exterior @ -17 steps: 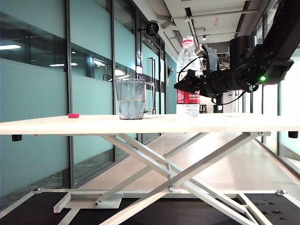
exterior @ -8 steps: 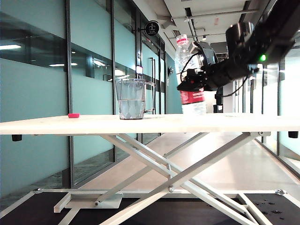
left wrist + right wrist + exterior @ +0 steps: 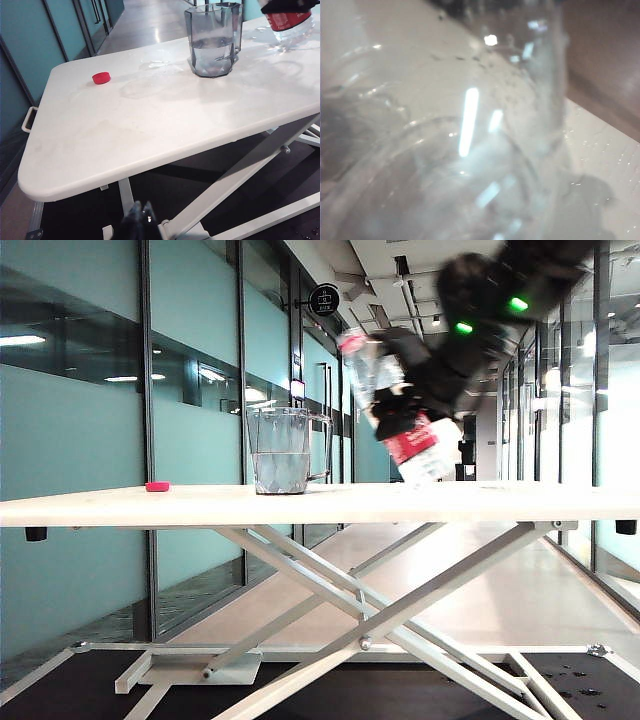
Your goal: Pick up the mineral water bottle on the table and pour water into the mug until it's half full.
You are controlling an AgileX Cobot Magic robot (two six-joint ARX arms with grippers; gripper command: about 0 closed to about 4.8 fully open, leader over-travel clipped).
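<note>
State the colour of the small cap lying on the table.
Red; the cap shows best in the left wrist view, left of the mug.

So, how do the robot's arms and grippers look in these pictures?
The right arm is black and bulky, with two green lights and a thin black cable near its wrist; the right gripper is black too. Of the left gripper, only dark fingertips show below the table.

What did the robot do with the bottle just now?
The right claw, holding the tall clear plastic bottle with the red-and-white label, tipped the bottle's top toward the clear faceted mug. The mug, small red cap and left claw stayed put.
</note>
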